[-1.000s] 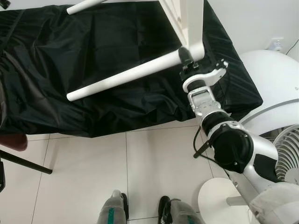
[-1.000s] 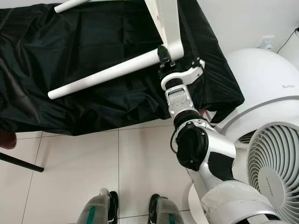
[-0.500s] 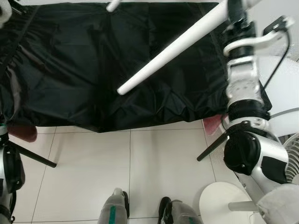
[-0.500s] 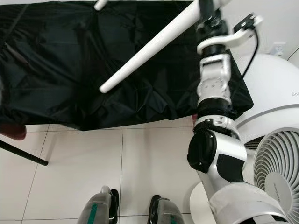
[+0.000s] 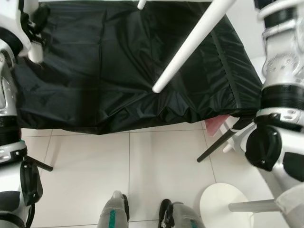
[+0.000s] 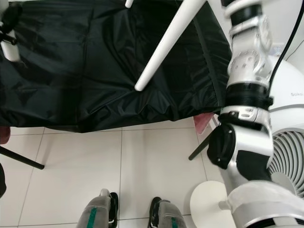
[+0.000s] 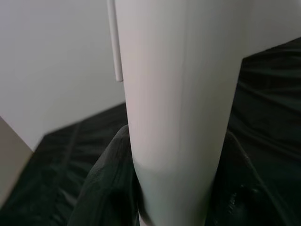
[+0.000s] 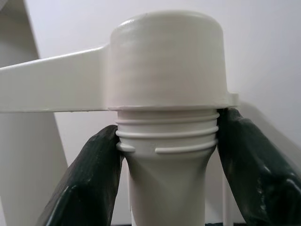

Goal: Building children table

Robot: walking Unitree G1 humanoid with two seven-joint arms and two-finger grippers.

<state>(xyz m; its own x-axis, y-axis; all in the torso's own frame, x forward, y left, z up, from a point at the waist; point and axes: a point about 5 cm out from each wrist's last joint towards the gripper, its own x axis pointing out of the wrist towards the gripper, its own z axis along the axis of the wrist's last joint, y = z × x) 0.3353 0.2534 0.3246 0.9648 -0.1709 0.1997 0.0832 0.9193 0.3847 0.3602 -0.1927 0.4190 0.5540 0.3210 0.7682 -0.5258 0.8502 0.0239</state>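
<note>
White plastic, left eye view: you had the table leg (image 5: 190,46) slanting down over the black cloth (image 5: 95,71), its free end hanging in the air above the cloth's front edge. A second leg tip (image 5: 141,4) poked in at the top edge.
Arms, left eye view: your right arm (image 5: 280,95) rose along the right side and your left arm (image 5: 9,85) along the left, only the right reaching up out of frame.
Floor, left eye view: pale tiles (image 5: 161,175), the robot's feet (image 5: 114,216), and a round white stand (image 5: 221,206) lay below.
Right eye view: you saw the same leg over the same cloth, with a white fan (image 6: 287,152) beside the right arm.
Left wrist view: your left gripper (image 7: 174,207) had its fingers (image 7: 106,188) pinching a smooth white leg (image 7: 178,103), one dark pad on each side, cloth behind it.
Right wrist view: your right gripper (image 8: 167,188) was clamped on a leg at its screw thread (image 8: 167,129), fingers (image 8: 84,188) touching both sides. The thread sat partly inside the socket (image 8: 167,61) on the table frame (image 8: 51,89); several turns showed bare.
Progress: by my reading, at least two legs were on the frame, and this one was started but not screwed home.
Left to do: you probably needed to finish turning it in, check the others, then stand the table upright.
</note>
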